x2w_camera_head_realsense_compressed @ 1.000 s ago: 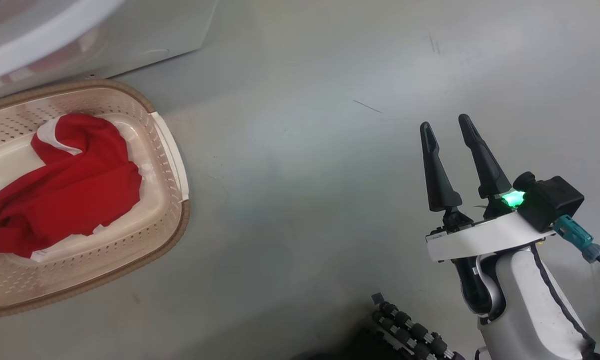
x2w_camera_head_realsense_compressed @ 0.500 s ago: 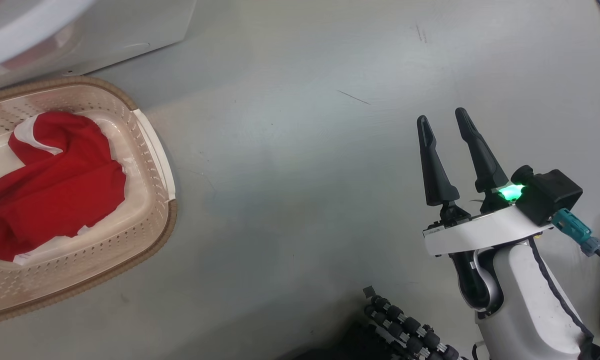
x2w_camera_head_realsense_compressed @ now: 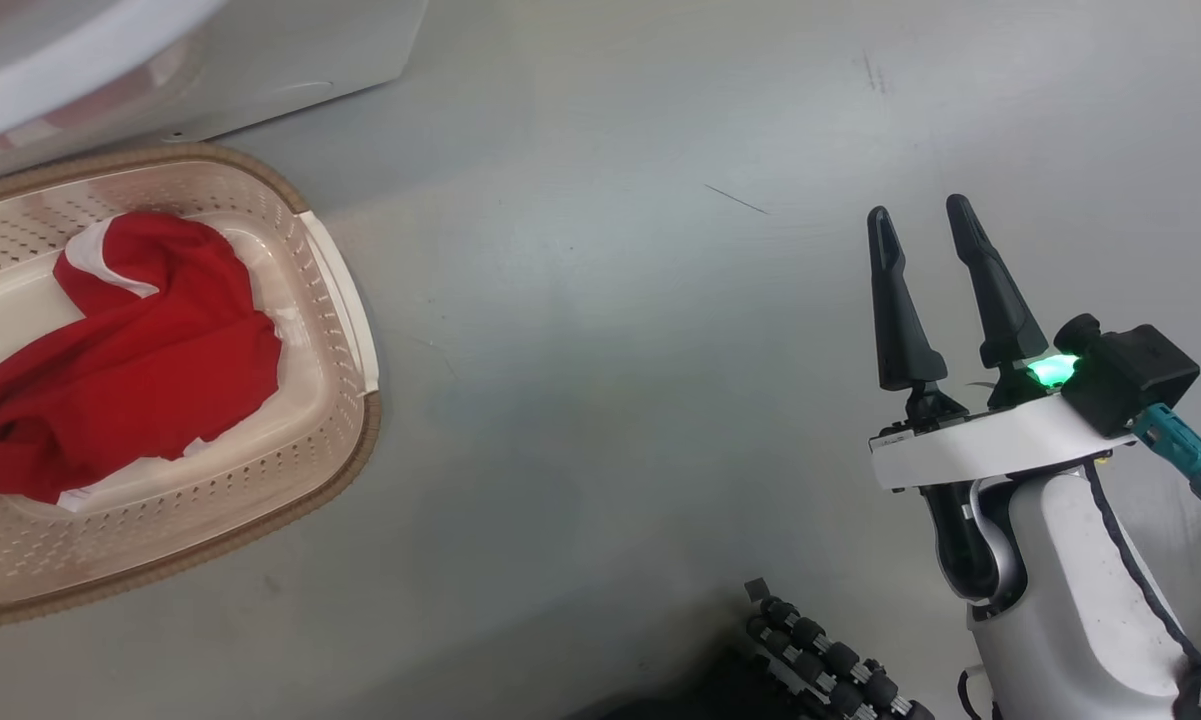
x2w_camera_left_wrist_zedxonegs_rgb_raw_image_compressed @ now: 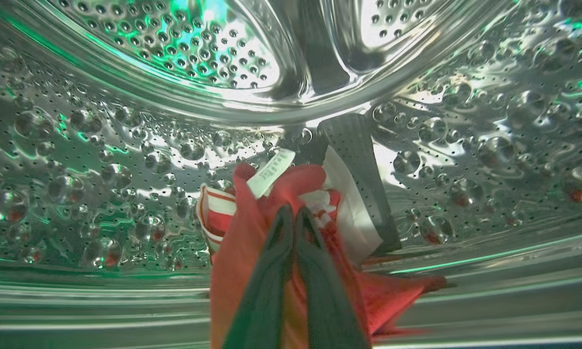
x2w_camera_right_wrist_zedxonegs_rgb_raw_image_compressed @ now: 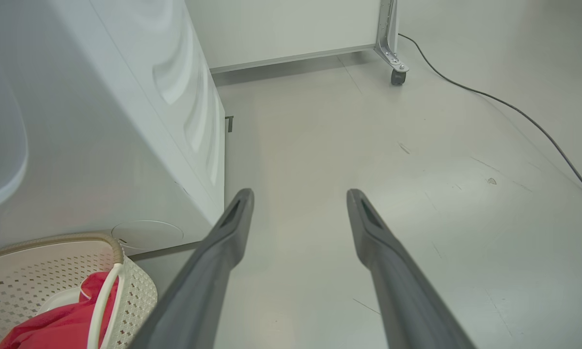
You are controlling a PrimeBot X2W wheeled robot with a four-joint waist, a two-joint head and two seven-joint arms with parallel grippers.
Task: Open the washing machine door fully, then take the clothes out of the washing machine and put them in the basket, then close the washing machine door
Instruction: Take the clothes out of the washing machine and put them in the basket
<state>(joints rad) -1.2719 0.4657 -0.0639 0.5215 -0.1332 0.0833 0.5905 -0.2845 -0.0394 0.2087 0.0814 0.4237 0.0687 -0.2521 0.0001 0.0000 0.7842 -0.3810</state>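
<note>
Inside the washing machine's steel drum (x2w_camera_left_wrist_zedxonegs_rgb_raw_image_compressed: 126, 145), my left gripper (x2w_camera_left_wrist_zedxonegs_rgb_raw_image_compressed: 292, 213) is shut on red clothes (x2w_camera_left_wrist_zedxonegs_rgb_raw_image_compressed: 237, 252) with white stripes and a white label. More red clothes (x2w_camera_head_realsense_compressed: 150, 370) lie in the cream basket (x2w_camera_head_realsense_compressed: 350, 470), which stands on the floor beside the white washing machine (x2w_camera_head_realsense_compressed: 290, 60). A white curved rim (x2w_camera_head_realsense_compressed: 60, 70) above the basket looks like the edge of the washing machine's drum opening. My right gripper (x2w_camera_head_realsense_compressed: 918, 210) hangs open and holds nothing over bare floor, well to the right of the basket. The right wrist view has this gripper (x2w_camera_right_wrist_zedxonegs_rgb_raw_image_compressed: 300, 194), the washing machine (x2w_camera_right_wrist_zedxonegs_rgb_raw_image_compressed: 126, 121) and the basket (x2w_camera_right_wrist_zedxonegs_rgb_raw_image_compressed: 140, 291).
Grey floor spreads between the basket and my right arm. A black cable (x2w_camera_right_wrist_zedxonegs_rgb_raw_image_compressed: 513, 111) runs across the floor at the far right. A white cabinet on a caster (x2w_camera_right_wrist_zedxonegs_rgb_raw_image_compressed: 396, 75) stands behind the washing machine. Part of my dark base (x2w_camera_head_realsense_compressed: 820, 650) sits at the bottom edge.
My left gripper has closed from open to shut. The head camera swayed a little. The right gripper stays open, and the clothes in the basket have not moved.
</note>
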